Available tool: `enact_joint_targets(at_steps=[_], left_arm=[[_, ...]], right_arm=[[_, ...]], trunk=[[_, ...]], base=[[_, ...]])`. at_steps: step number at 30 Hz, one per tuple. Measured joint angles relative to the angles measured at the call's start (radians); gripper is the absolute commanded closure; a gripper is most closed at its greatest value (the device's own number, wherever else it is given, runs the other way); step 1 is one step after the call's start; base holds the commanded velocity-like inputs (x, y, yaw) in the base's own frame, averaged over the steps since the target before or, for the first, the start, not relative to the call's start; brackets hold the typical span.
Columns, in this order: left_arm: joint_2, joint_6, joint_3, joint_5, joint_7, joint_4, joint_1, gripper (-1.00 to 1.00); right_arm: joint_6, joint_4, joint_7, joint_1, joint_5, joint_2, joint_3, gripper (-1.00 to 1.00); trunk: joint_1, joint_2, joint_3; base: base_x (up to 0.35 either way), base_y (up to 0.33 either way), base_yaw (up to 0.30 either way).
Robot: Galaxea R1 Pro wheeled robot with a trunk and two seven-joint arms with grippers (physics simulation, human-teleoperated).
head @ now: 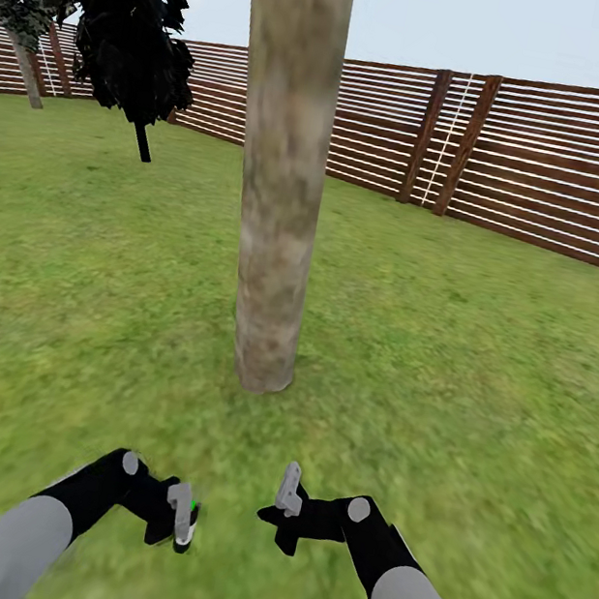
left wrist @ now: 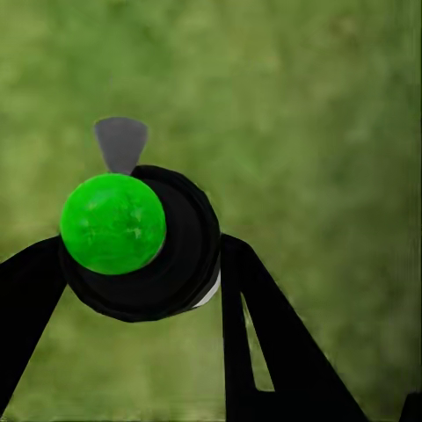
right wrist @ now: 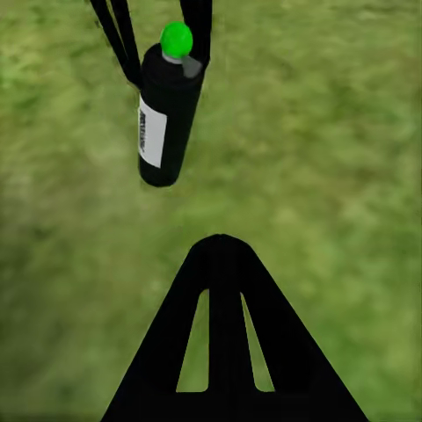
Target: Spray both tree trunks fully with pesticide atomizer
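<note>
The left claw (head: 182,520) is closed around the black atomizer (right wrist: 165,114), low over the grass (head: 480,390). The atomizer has a green top (left wrist: 112,223) and a white label (right wrist: 152,132) too blurry to read. The right claw (head: 288,494) looks closed and empty. Just ahead stands 1 thick tree trunk (head: 281,169), then the brown fence (head: 558,168).

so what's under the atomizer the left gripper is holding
Only blurred green grass lies under the black atomizer, which the left gripper holds clear of the ground. The patch directly beneath it is covered by the bottle itself.
</note>
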Motion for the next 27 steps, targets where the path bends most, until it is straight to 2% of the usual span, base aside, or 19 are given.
enact_joint_targets(at_steps=[1,2,5,7,8,9,10,11,12,14,15,17,19,20,21,22,24,27], left_arm=[[0.024,0.000,0.000,0.000,0.000,0.001,0.001,1.00],[0.040,-0.001,0.001,0.002,0.000,0.001,0.001,1.00],[0.083,-0.003,0.001,0.003,0.000,0.003,0.002,1.00],[0.155,-0.004,0.017,0.021,0.086,0.006,0.011,1.00],[0.162,-0.005,0.039,0.049,0.133,0.015,0.013,1.00],[0.168,-0.007,0.072,0.080,0.182,0.039,0.014,1.00],[0.172,-0.011,0.137,0.140,0.273,0.098,0.015,1.00],[0.173,-0.013,0.180,0.186,0.346,0.133,0.015,1.00],[0.173,-0.014,0.214,0.228,0.416,0.160,0.015,1.00],[0.169,-0.016,0.253,0.314,0.551,0.205,0.015,1.00],[0.166,-0.018,0.258,0.347,0.596,0.221,0.015,1.00],[0.155,-0.063,0.266,0.454,0.734,0.275,0.015,1.00],[0.147,-0.118,0.268,0.543,0.843,0.318,0.016,1.00],[0.142,-0.127,0.268,0.567,0.868,0.330,0.018,1.00],[0.129,-0.135,0.268,0.603,0.912,0.345,0.020,1.00],[0.125,-0.137,0.269,0.614,0.936,0.349,0.021,1.00],[0.121,-0.137,0.268,0.619,0.961,0.354,0.025,1.00],[0.114,-0.136,0.264,0.617,0.969,0.352,0.042,1.00]], right_arm=[[0.000,0.000,0.000,0.000,0.000,0.000,0.000,1.00],[0.000,0.000,0.000,0.000,0.000,0.000,-0.001,-1.00],[-0.001,0.000,0.000,0.000,0.000,0.000,-0.002,-1.00],[-0.004,0.000,-0.022,0.001,0.002,0.000,-0.006,-1.00],[-0.005,0.002,-0.056,0.002,0.001,-0.012,-0.007,-1.00],[-0.005,0.007,-0.110,0.003,0.000,-0.049,-0.009,-1.00],[-0.005,0.028,-0.229,0.005,-0.004,-0.109,-0.011,-1.00],[-0.005,0.059,-0.329,0.006,-0.005,-0.140,-0.022,-1.00],[-0.006,0.098,-0.438,0.007,-0.006,-0.160,-0.053,-1.00],[-0.006,0.189,-0.682,0.013,-0.006,-0.185,-0.173,-1.00],[-0.006,0.216,-0.763,0.016,-0.006,-0.189,-0.217,-1.00],[-0.006,0.261,-0.990,0.030,-0.007,-0.198,-0.333,-1.00],[-0.007,0.274,-1.151,0.053,-0.007,-0.199,-0.408,-1.00],[-0.008,0.276,-1.186,0.064,-0.007,-0.200,-0.428,-1.00],[-0.012,0.276,-1.228,0.089,-0.008,-0.200,-0.479,-1.00],[-0.013,0.275,-1.239,0.099,-0.008,-0.200,-0.509,-1.00],[-0.013,0.274,-1.246,0.105,-0.007,-0.201,-0.545,-1.00],[-0.015,0.275,-1.245,0.109,-0.007,-0.213,-0.563,-1.00]], trunk=[[0.000,0.000,0.000],[0.000,0.000,0.000],[0.000,0.000,0.000],[0.000,0.000,0.000],[0.000,0.000,0.000],[0.000,0.000,0.000],[0.000,0.000,0.000],[0.000,0.000,0.000],[0.000,0.000,0.000],[0.000,0.000,0.000],[0.000,0.000,0.000],[0.000,0.000,0.000],[0.000,0.000,0.000],[0.000,0.000,0.000],[0.000,0.000,0.000],[0.000,0.000,0.000],[0.000,0.000,0.000],[0.000,0.000,0.000]], base=[[0.000,0.000,0.000],[0.000,0.000,0.000],[0.000,0.000,0.000],[0.000,0.000,0.000],[0.000,0.000,0.000],[0.000,0.000,0.000],[0.000,0.000,0.000],[0.000,0.000,0.000],[0.000,0.000,0.000],[0.000,0.000,0.000],[0.000,0.000,0.000],[0.000,0.000,0.000],[0.000,0.000,0.000],[0.000,0.000,0.000],[0.000,0.000,0.000],[0.000,0.000,0.000],[0.000,0.000,0.000],[0.000,0.000,0.000]])
